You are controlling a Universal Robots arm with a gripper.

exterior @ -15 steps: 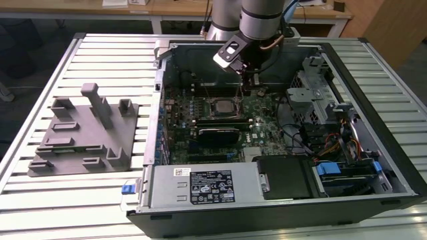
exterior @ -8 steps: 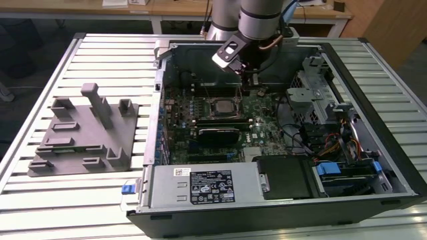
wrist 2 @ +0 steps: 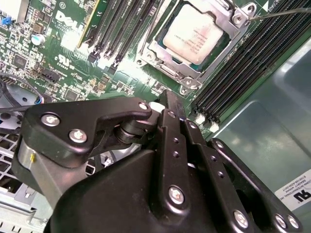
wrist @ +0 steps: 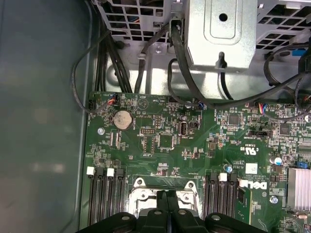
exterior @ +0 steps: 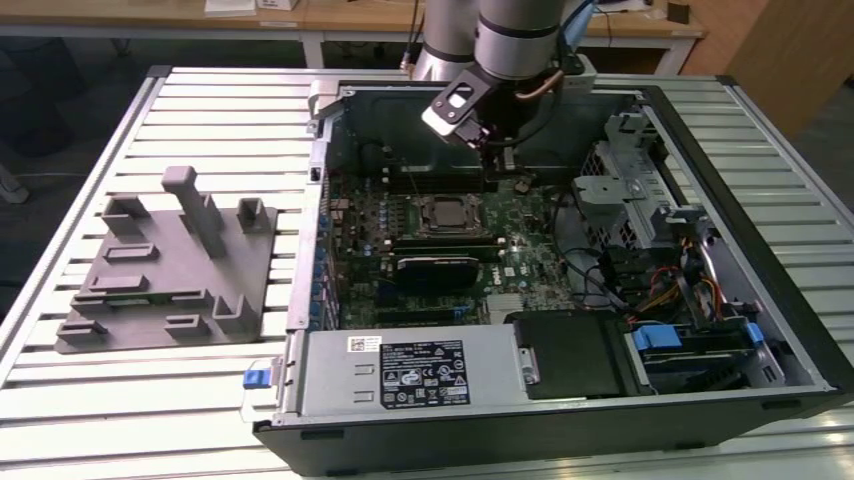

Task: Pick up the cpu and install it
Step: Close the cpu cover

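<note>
The cpu (wrist 2: 194, 33), a silver square chip, lies flat inside the motherboard socket (wrist 2: 167, 73), with the metal socket frame around it. In the exterior view the cpu (exterior: 447, 213) sits mid-board inside the open computer case. My gripper (exterior: 507, 160) hangs above the board, just behind the socket and a little toward the exterior view's right. Its black fingers (wrist: 167, 206) are pressed together with nothing between them, and their tips stand over the socket frame (wrist: 141, 194). In the second wrist view the fingertips (wrist 2: 167, 104) are clear of the chip.
The grey tray (exterior: 174, 270) with upright posts sits on the slatted table at the exterior view's left. Memory slots (wrist 2: 228, 82) flank the socket. Cables (wrist: 180, 53) and a metal drive cage (wrist: 223, 34) crowd one side of the case, and the power supply (exterior: 400, 375) sits at the front.
</note>
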